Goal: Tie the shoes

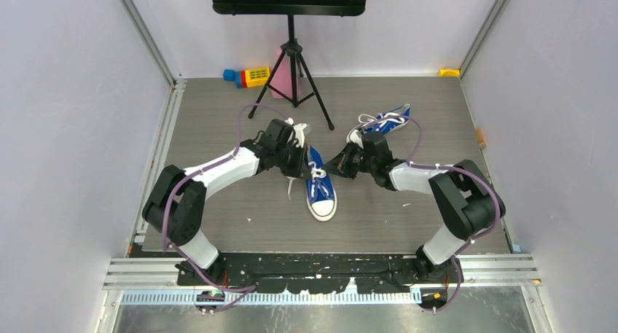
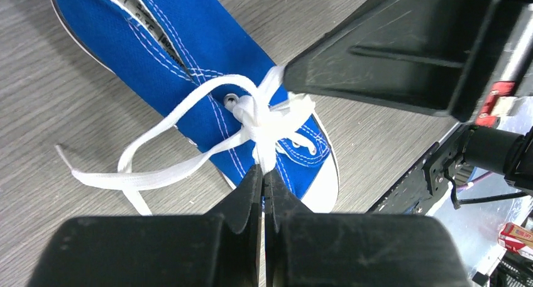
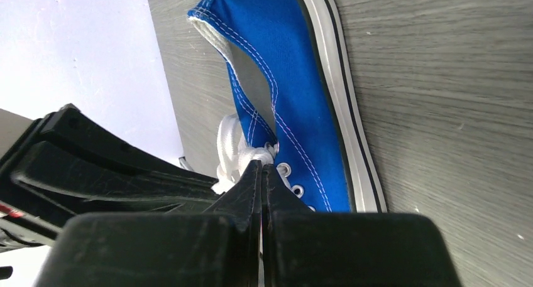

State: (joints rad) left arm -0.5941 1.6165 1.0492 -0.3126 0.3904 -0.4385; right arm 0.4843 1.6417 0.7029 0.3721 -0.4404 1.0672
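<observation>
Over the shoe [image 1: 319, 191], left gripper [image 2: 263, 171] and right gripper [image 3: 262, 167] meet, pinching its laces [image 2: 264, 120].

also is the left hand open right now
No, the left hand is shut, its fingers pressed together on the white lace at the knot on the blue shoe.

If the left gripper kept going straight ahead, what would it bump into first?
The left gripper points right at the knot in the white laces on the blue shoe. Its shut fingers pinch a lace just below that knot, so it would most likely push into the knot first.
</observation>
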